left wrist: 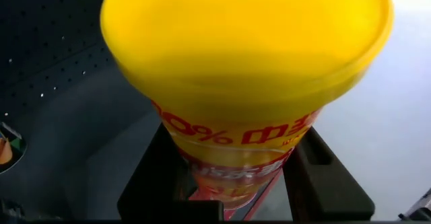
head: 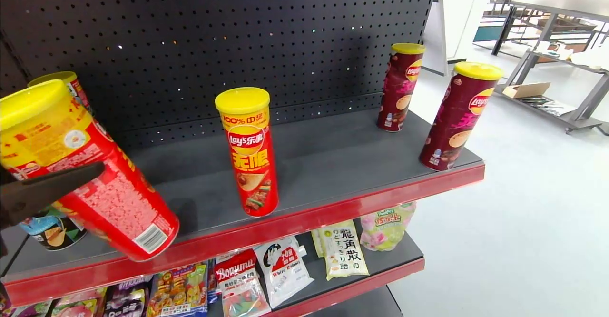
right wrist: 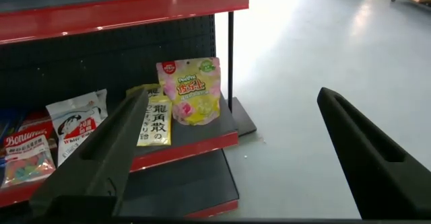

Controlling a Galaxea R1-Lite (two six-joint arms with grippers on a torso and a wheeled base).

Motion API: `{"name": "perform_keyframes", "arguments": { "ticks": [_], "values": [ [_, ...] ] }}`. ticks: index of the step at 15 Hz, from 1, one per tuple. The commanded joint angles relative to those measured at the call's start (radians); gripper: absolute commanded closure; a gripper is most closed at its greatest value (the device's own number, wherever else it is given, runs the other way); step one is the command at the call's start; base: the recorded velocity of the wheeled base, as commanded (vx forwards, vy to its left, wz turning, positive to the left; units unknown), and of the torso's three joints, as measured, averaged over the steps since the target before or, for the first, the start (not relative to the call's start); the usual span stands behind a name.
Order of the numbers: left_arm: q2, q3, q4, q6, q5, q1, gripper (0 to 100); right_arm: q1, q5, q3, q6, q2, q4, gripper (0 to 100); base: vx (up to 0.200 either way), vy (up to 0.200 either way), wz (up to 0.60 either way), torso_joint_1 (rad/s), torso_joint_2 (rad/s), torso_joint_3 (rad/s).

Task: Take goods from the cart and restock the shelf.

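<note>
My left gripper [head: 35, 191] is shut on a red chip can with a yellow lid [head: 90, 174], held tilted above the left front of the dark shelf [head: 333, 164]. In the left wrist view the can's lid [left wrist: 249, 35] looms large, with black fingers [left wrist: 323, 177] clamped on both sides of the can body. My right gripper [right wrist: 236, 150] is open and holds nothing; it hangs low in front of the lower shelf [right wrist: 182, 140] with snack bags. A red can [head: 247, 150] stands upright at the shelf's front middle.
Two maroon cans [head: 399, 86] [head: 459, 117] stand at the shelf's right end. Another can [head: 66, 81] and a blue-labelled one [head: 52, 229] sit behind the held can. Snack bags [head: 285, 269] fill the lower shelf. Pegboard [head: 214, 36] backs the shelf; open floor lies to the right.
</note>
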Motion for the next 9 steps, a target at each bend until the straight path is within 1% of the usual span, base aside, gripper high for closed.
{"name": "perform_keyframes", "arguments": {
  "ticks": [1,2,3,4,5,6,9],
  "values": [
    [0.148,-0.052,-0.002,0.014,0.021,0.000,100,0.000,0.000,0.000,0.000,0.000,0.000,0,0.000,0.000,0.00,0.000,0.00,0.000],
    [0.219,-0.090,-0.002,0.028,0.022,0.000,100,0.000,0.000,0.000,0.000,0.000,0.000,0,0.000,0.000,0.00,0.000,0.00,0.000],
    [0.273,-0.122,-0.002,0.057,0.024,0.000,100,0.000,0.000,0.000,0.000,0.000,0.000,0,0.000,0.000,0.00,0.000,0.00,0.000],
    [0.325,-0.164,-0.002,0.078,0.024,-0.001,100,0.000,0.000,0.000,0.000,0.000,0.000,0,0.000,0.000,0.00,0.000,0.00,0.000],
    [0.375,-0.206,-0.002,0.082,0.022,-0.010,100,0.000,0.000,0.000,0.000,0.000,0.000,0,0.000,0.000,0.00,0.000,0.00,0.000],
    [0.432,-0.254,-0.002,0.083,0.030,-0.038,100,0.000,0.000,0.000,0.000,0.000,0.000,0,0.000,0.000,0.00,0.000,0.00,0.000],
    [0.595,-0.409,-0.032,0.083,0.073,-0.050,100,0.000,0.000,0.000,0.000,0.000,0.000,0,0.000,0.000,0.00,0.000,0.00,0.000]
  ]
}}
